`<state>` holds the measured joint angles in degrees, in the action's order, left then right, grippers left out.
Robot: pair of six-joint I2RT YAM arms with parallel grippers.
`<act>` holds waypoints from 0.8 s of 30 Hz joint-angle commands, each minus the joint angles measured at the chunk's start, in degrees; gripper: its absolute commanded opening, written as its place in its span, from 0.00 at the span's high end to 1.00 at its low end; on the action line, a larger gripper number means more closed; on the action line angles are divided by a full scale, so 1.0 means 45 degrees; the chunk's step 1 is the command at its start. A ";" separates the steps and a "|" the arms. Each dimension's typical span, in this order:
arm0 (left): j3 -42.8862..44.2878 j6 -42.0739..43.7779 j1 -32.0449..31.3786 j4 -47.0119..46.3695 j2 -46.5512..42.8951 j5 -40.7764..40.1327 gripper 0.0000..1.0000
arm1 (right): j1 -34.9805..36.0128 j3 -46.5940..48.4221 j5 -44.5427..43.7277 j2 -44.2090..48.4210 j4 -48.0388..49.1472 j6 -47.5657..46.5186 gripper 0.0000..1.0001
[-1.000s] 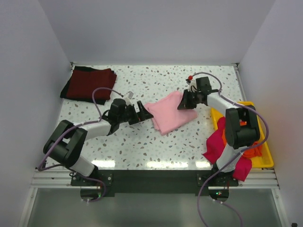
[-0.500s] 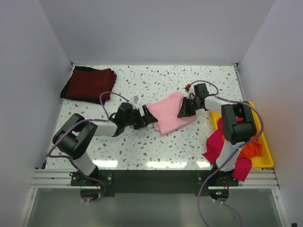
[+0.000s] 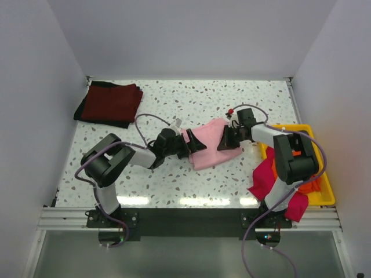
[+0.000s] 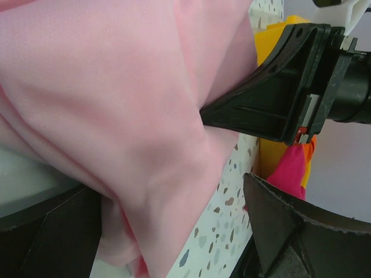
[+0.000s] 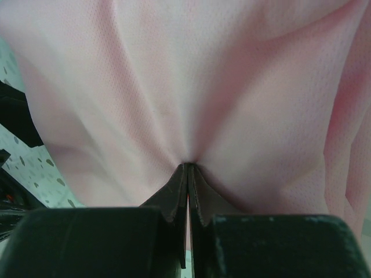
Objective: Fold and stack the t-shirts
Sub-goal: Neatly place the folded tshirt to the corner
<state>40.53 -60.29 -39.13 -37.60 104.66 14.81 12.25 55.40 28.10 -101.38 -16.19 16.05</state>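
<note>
On the speckled surface (image 3: 174, 104) my right jaws pinch the pale pink tee (image 3: 208, 153), left jaws spread; tugging could unfold it.

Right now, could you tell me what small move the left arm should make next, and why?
Probably close the left gripper on the pale pink t-shirt. Its fingers stand apart with a fold of the shirt between them, while the right gripper is pinched shut on the opposite side; two holds seem needed to lift it for folding.
</note>
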 commanded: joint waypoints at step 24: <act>0.1656 0.0722 -0.0952 0.3098 0.1937 -0.2098 0.83 | 0.1418 -0.1197 0.0299 0.0498 0.0843 0.1159 1.00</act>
<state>46.92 -60.27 -42.78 -33.78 111.22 8.47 17.76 51.59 29.78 -99.92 -12.01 20.97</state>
